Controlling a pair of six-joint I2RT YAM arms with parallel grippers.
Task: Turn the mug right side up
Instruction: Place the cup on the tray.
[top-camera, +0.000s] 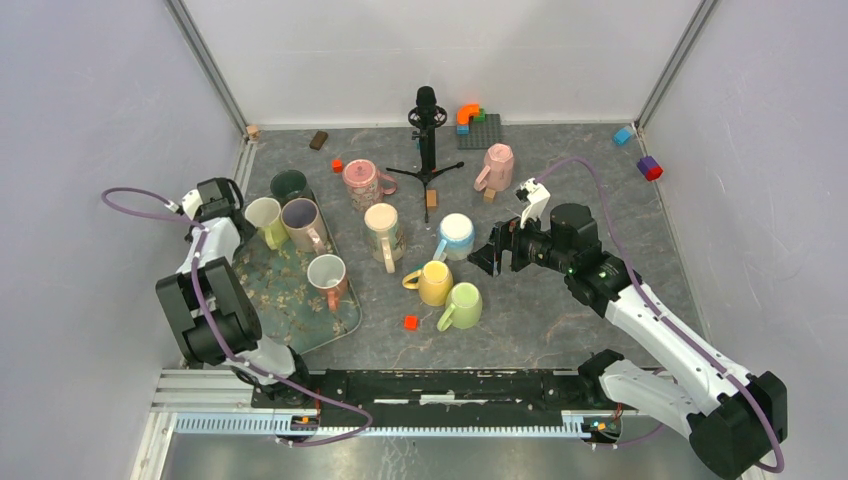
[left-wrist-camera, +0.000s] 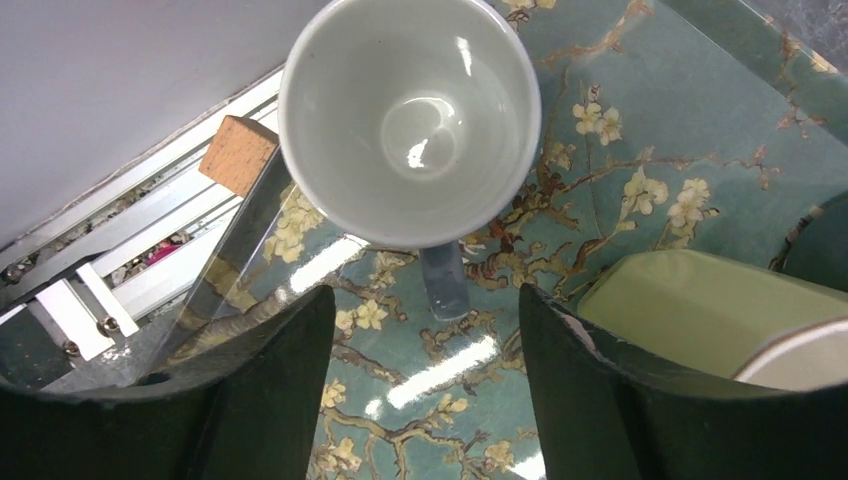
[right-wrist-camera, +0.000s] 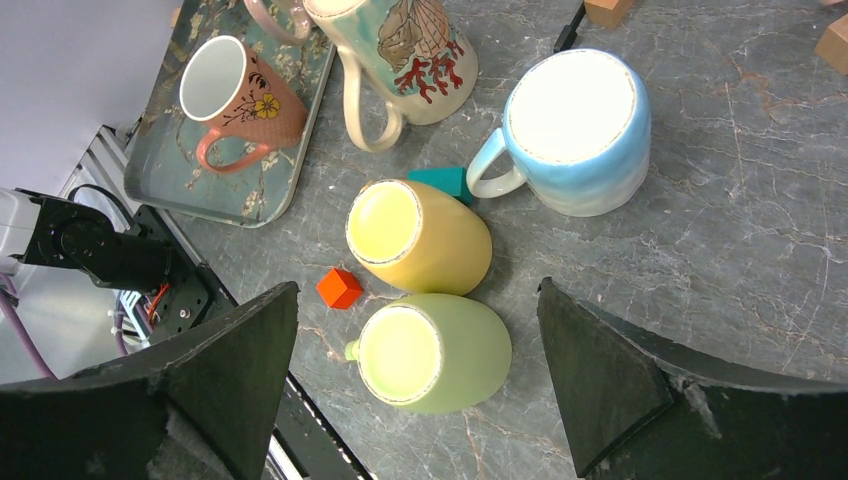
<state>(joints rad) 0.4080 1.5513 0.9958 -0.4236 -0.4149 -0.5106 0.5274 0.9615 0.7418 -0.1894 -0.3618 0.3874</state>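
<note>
1. The left gripper hangs over the tray with its jaws spread apart and nothing between the pads; neither finger touches anything.
2. Just beyond the fingertips, near the tray's far left corner, stands the cream mug. It sits on the tray with its mouth up, so the glazed bottom shows inside, and its handle points back toward the gripper.
3. Judged from this, the turn itself looks done for this mug: it is upright, resting on its base and free of the jaws. What seems left for this arm is to draw clear without clipping the rim or handle.
4. On the tray to the mug's right is a pale green mug, close beside the right finger. A cork block lies off the tray's far left corner.
5. The right gripper is off the tray's right side, jaws wide and holding nothing.
6. Below it on the table, right of the tray, a blue mug, a yellow mug and a green mug show their bases, so they appear not yet turned up.
</note>
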